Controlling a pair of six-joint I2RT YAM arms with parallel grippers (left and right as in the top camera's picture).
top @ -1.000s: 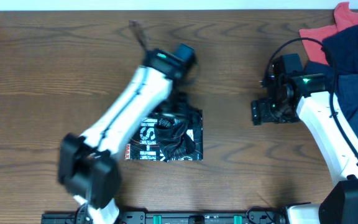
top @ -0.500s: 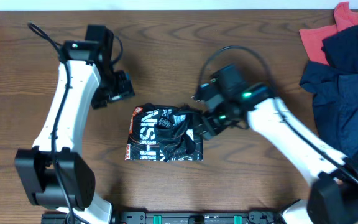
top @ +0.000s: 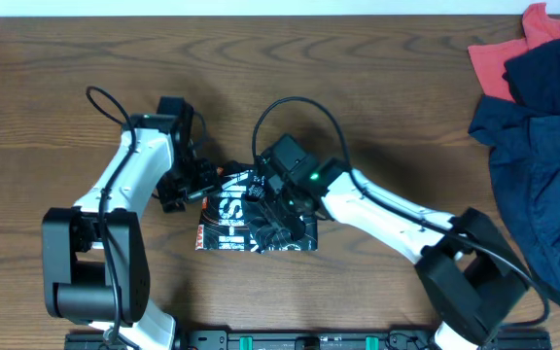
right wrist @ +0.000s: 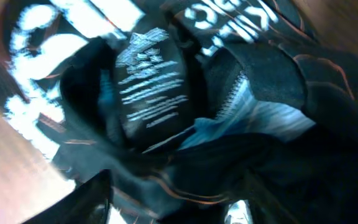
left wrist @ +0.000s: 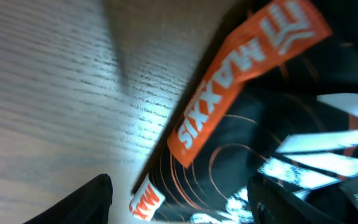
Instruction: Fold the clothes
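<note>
The clothes (top: 231,228), a black T-shirt with white lettering and thin orange lines, lie folded into a small square at the table's middle front. My left gripper (top: 200,185) is at the shirt's far left corner. In the left wrist view it (left wrist: 182,208) stands open astride the shirt's edge (left wrist: 241,155), beside an orange label (left wrist: 241,68). My right gripper (top: 278,204) is down on top of the shirt. The right wrist view is blurred: bunched black cloth and white care print (right wrist: 148,87) fill it, and loose cloth lies between the parted fingers of that gripper (right wrist: 179,205).
A heap of dark blue garments (top: 542,146) covers the table's right side, with a red cloth (top: 499,58) at the far right corner. Bare brown wood (top: 406,97) lies between the heap and the shirt. Each arm trails a black cable loop.
The left gripper came down leftward to the shirt's corner. The right gripper slid left from the shirt's right edge onto its top, and its fingers drew closer together.
</note>
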